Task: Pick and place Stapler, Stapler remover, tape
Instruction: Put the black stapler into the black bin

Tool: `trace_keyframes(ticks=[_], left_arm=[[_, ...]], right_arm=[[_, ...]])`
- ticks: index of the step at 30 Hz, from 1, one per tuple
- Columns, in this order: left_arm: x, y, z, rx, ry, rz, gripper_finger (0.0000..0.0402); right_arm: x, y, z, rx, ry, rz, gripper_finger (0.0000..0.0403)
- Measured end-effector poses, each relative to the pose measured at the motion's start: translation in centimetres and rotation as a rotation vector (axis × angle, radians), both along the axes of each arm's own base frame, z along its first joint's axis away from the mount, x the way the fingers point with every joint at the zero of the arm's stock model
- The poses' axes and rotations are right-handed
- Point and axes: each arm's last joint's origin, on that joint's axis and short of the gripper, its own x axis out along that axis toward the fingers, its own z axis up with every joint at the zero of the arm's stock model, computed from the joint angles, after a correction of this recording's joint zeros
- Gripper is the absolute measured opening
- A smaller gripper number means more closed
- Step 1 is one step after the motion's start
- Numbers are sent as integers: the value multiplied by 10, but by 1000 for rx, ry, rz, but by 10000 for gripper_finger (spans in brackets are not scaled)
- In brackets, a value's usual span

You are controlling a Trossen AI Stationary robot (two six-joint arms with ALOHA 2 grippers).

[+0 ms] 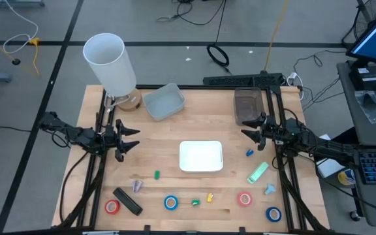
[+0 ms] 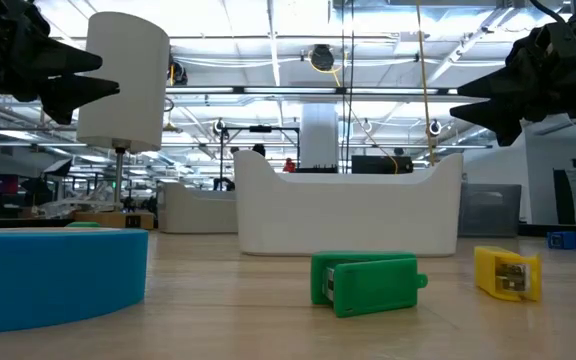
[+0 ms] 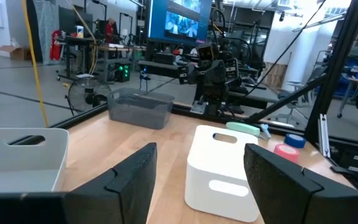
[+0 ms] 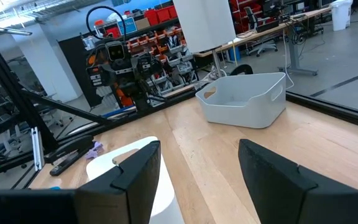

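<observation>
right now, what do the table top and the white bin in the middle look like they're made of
Table top: pale wood with a smooth finish; plank seams and grain show. White bin: probably matte plastic, judging by its even white colour, rounded corners and moulded handle slot.

Both arms are dark — near-black links with lumpy joint housings. In the high view the left arm (image 1: pixel 77 134) shows at centre left and the right arm (image 1: pixel 312 145) at centre right, each trailing thin black cables beside black frame rails. Each ends in a gripper: left gripper (image 1: pixel 132 138), right gripper (image 1: pixel 245 136). The wrist views' lower edges show two broad, matte black fingers (image 3: pixel 135 180) with angular, wedge-like faces — (image 4: pixel 135 168) likewise.
</observation>
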Motion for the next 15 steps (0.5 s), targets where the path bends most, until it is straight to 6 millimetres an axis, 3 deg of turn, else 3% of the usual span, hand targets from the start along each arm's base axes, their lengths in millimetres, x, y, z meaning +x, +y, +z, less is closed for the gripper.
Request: trace_keyframes(ticks=[15], left_arm=[[1, -3, -1, -60, 5, -81, 239]], right_arm=[[0, 0, 0, 0, 0, 0, 210]])
